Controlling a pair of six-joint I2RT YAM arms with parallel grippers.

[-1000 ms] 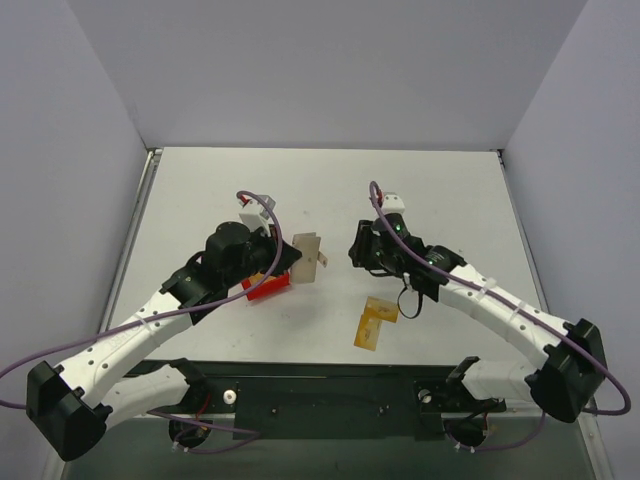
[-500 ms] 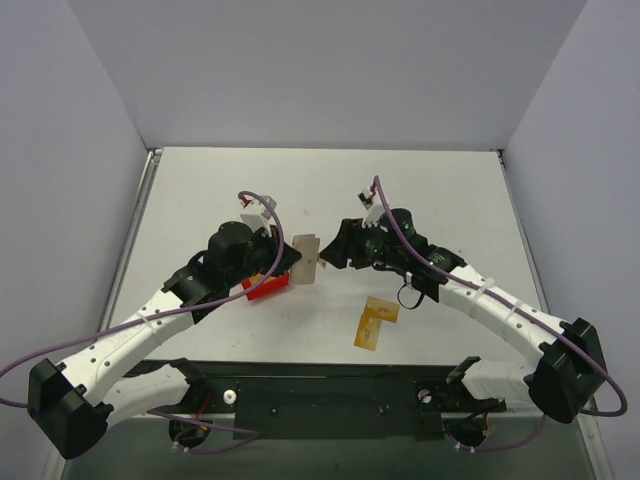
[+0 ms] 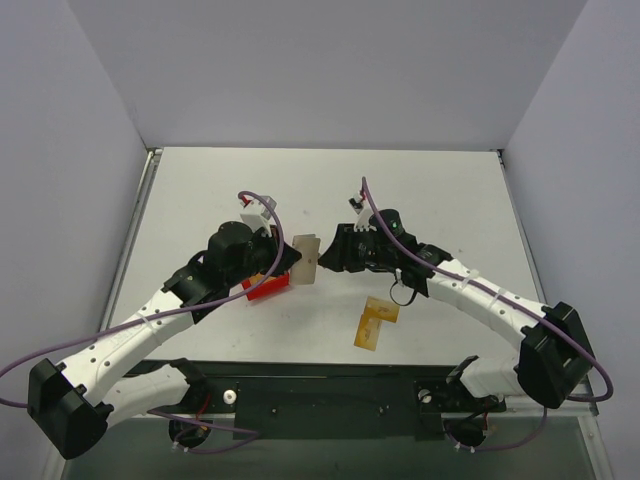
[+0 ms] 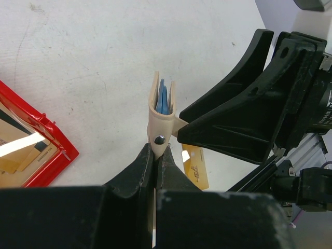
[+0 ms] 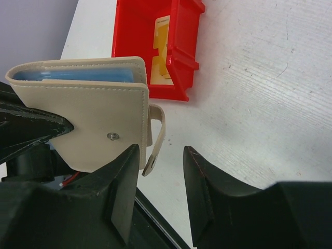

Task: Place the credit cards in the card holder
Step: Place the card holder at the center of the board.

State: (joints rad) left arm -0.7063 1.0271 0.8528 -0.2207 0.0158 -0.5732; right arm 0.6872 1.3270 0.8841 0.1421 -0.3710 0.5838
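Two cards (image 3: 375, 322) lie overlapped in an L on the table (image 3: 450, 200), on the near side of the holder (image 3: 308, 260) and well apart from both grippers. More cards sit in the red bin (image 3: 265, 288) just left of the holder. The left gripper (image 4: 157, 154) is closed on the holder's lower edge and carries it upright on edge, blue-lined opening pointing away from the fingers. At the holder's right, the right gripper (image 5: 160, 155) stands open, with the hanging snap tab (image 5: 155, 137) between its fingers, unclamped.
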